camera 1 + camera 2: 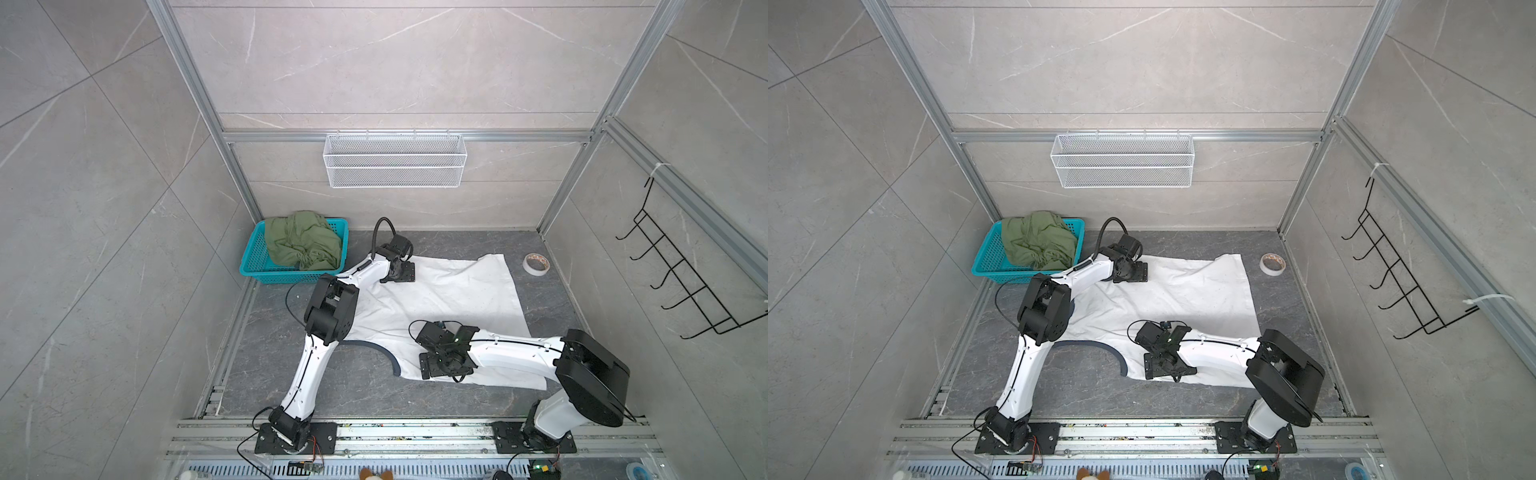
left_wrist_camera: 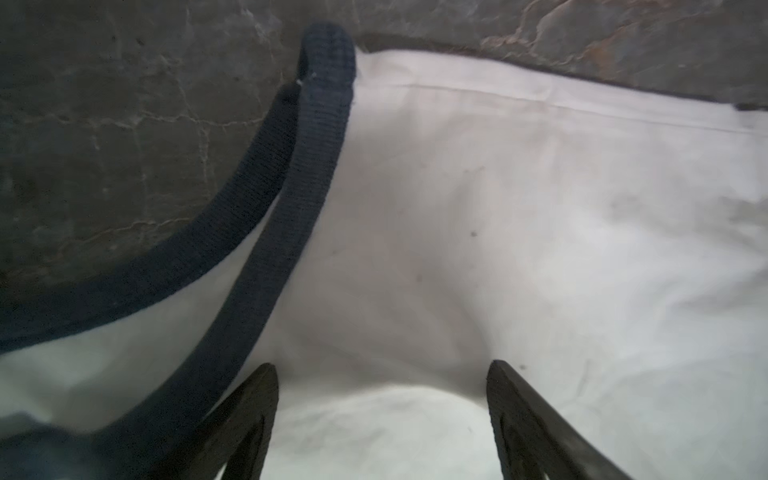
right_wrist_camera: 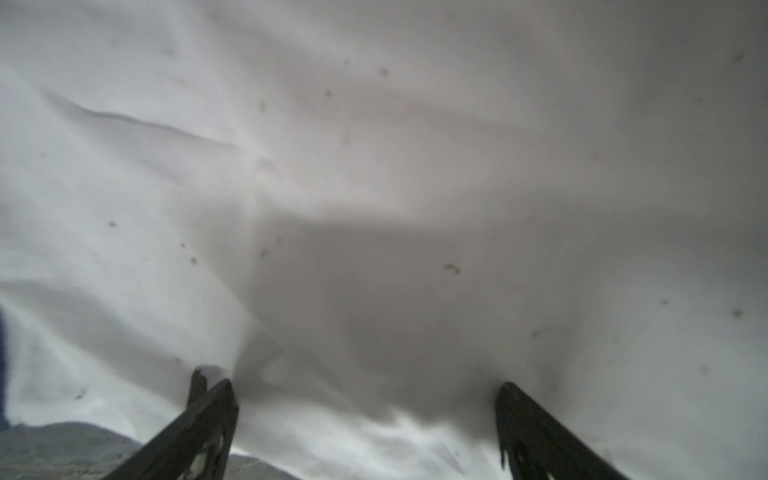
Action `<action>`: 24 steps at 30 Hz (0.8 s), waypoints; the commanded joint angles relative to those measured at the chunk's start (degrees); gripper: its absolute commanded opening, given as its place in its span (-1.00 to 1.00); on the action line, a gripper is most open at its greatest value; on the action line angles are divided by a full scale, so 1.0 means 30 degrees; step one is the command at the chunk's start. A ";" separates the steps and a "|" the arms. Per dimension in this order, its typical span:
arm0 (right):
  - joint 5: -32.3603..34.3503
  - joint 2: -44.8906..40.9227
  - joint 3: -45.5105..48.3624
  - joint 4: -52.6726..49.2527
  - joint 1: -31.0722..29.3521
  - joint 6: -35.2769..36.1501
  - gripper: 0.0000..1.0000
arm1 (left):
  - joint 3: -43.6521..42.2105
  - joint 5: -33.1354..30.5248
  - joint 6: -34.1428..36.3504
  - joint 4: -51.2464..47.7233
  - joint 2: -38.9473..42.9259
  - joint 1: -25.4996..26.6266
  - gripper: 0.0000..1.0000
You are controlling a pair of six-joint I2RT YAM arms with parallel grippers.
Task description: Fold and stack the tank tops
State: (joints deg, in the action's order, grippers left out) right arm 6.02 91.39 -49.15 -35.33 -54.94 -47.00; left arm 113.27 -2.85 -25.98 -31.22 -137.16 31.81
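Observation:
The white tank top lies spread flat on the dark stone table, its dark trim curving along the near-left edge. My left gripper stands at its far-left corner; in the left wrist view the gripper is open over white cloth, beside the doubled navy trim. My right gripper is down on the near edge, open, with a ridge of cloth between its fingers. The olive green tank top is crumpled in the teal basket.
A tape roll lies at the far right of the table beside the white top's hem. A white wire basket hangs on the back wall. A black hook rack is on the right wall.

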 commanded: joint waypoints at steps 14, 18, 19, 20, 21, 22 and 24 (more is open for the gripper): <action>0.0455 -0.0287 0.2445 -0.1221 -0.0380 -0.2175 0.95 | 0.6681 -0.0306 0.2613 -0.0779 -0.4570 -0.0868 0.47; 0.0771 -0.1185 0.2241 -0.1484 -0.0043 -0.1844 0.96 | 0.7678 0.0238 0.2512 -0.1450 -0.4535 -0.0869 0.51; 0.0792 -0.1563 0.2189 -0.1615 0.0234 -0.1723 0.96 | 0.7686 0.0449 0.2481 -0.1642 -0.4303 -0.0827 0.53; 0.0778 -0.2043 0.2109 -0.1723 0.0713 -0.1488 0.96 | 0.7670 0.0491 0.2406 -0.1909 -0.3952 -0.0794 0.56; 0.0739 -0.2595 0.2047 -0.1785 0.1352 -0.1208 0.97 | 0.7657 0.0490 0.2292 -0.2346 -0.3540 -0.0775 0.59; 0.0639 -0.3070 0.1998 -0.1773 0.1863 -0.0862 0.96 | 0.7587 0.0585 0.2244 -0.2686 -0.3159 -0.0691 0.62; 0.0513 -0.3942 0.1611 -0.1786 0.3046 0.0098 0.96 | 0.6909 0.0761 0.2243 -0.3095 -0.1908 -0.0496 0.67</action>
State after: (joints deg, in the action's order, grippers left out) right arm 7.94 83.20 -43.66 -37.60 -48.99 -49.63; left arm 134.69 -2.04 -19.88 -35.29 -149.32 29.95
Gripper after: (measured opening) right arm 0.981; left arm 0.826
